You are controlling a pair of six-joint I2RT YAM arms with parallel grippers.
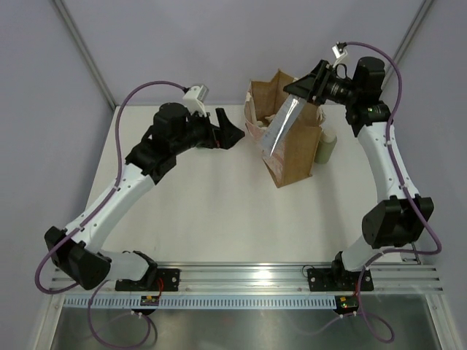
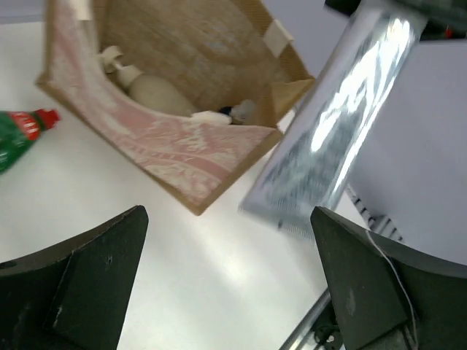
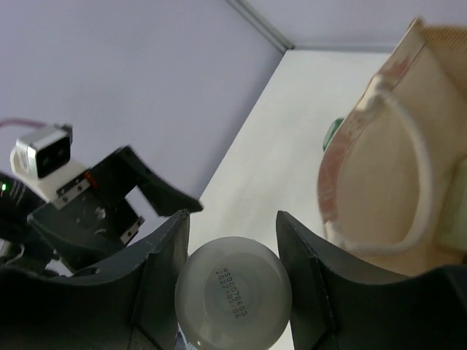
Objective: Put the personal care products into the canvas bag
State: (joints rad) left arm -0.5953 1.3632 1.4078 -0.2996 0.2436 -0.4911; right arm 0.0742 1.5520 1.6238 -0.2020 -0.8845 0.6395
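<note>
Silvery-white tube (image 1: 283,124) is clenched at its capped end between the fingers of my right gripper (image 1: 305,89). It slants down with its crimped end lowest. In the right wrist view the round white cap sits snug between the two black fingers (image 3: 157,277). From above, the tube crosses the mouth of the canvas bag (image 1: 295,157). From the left wrist, its crimped end hangs by the bag's near corner. I cannot tell whether that end is inside the rim or just outside it.

The bag stands upright on the white table (image 1: 204,211), pink-patterned side toward my left arm. A beige pump bottle (image 2: 149,91) lies inside it. A cream bottle (image 1: 326,148) stands just beside the bag's right side. A green bottle with red cap (image 2: 20,135) lies on the table beyond the bag's pink side. My left gripper (image 1: 232,125) is near the bag, jaws spread wide and gripping nothing.
</note>
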